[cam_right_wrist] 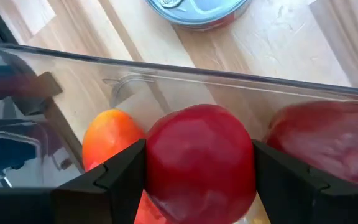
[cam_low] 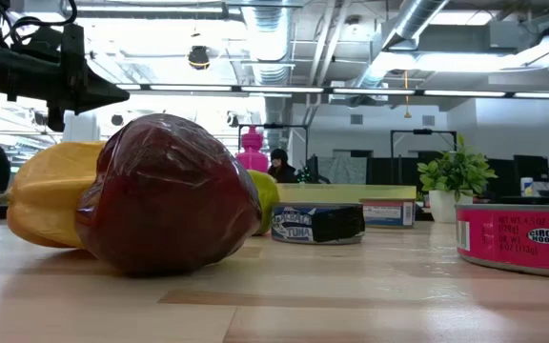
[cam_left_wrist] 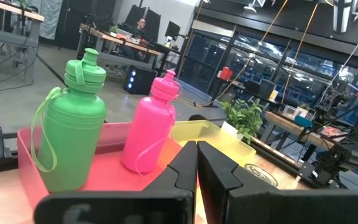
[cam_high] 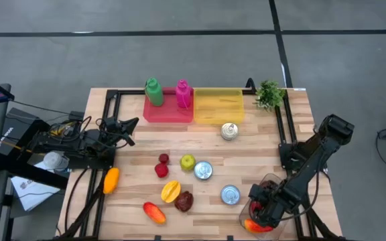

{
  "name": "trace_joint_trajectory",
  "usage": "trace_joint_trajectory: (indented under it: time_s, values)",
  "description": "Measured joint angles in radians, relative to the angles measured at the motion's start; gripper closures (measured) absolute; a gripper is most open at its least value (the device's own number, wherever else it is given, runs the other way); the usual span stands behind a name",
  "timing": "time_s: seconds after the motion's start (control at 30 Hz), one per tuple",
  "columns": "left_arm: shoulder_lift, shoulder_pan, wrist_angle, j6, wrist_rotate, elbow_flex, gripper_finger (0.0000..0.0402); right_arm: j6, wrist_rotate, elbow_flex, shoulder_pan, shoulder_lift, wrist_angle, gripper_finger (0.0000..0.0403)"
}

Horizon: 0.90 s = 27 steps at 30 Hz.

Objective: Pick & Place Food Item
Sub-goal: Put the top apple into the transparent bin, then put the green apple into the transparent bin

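Note:
My right gripper (cam_high: pixel 263 211) is at the table's near right corner, pointing steeply down into a clear plastic container (cam_high: pixel 268 189). It is shut on a round red fruit (cam_right_wrist: pixel 197 155). Beside that fruit, an orange fruit (cam_right_wrist: pixel 104 140) and another red fruit (cam_right_wrist: pixel 328 143) lie in the container. My left gripper (cam_high: pixel 130 124) waits shut and level at the table's left side, touching nothing. Loose fruit lies on the table's middle: a green apple (cam_high: pixel 187 161), a yellow piece (cam_high: pixel 171 191), and a dark red fruit (cam_high: pixel 183 201). My right gripper pinches the red fruit's two opposite sides (cam_right_wrist: pixel 151 165) between its two fingers (cam_right_wrist: pixel 120 174), about at its widest girth. The fingers come from above, slanting down. The fruit sits inside the clear container's wall (cam_right_wrist: pixel 166 70); whether it rests on the fruit below, I cannot tell.
A red tray (cam_high: pixel 166 112) with a green bottle (cam_high: pixel 154 92) and a pink bottle (cam_high: pixel 183 94) stands at the far edge beside a yellow tray (cam_high: pixel 218 106) and a small plant (cam_high: pixel 269 94). Three cans (cam_high: pixel 230 194) and more fruit (cam_high: pixel 154 212) lie on the boards.

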Motion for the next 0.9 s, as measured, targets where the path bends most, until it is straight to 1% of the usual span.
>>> trace_joint_trajectory:
  time_s: [0.47,0.53,0.77,0.9]
  values:
    - [0.0,0.0,0.0,0.0,0.0,0.0,0.0401,0.0,0.0,-0.028,0.0,0.0,-0.007,0.0145]
    - [0.0,0.0,0.0,0.0,0.0,0.0,0.0401,0.0,0.0,-0.028,0.0,0.0,-0.007,0.0137]
    - [0.0,0.0,0.001,0.0,0.0,0.0,0.0401,0.005,-0.003,-0.028,0.0,0.0,-0.006,0.0087]
    - [0.0,0.0,0.001,0.0,0.0,0.0,0.0401,0.002,-0.014,-0.028,-0.001,0.0,0.0,0.0078]
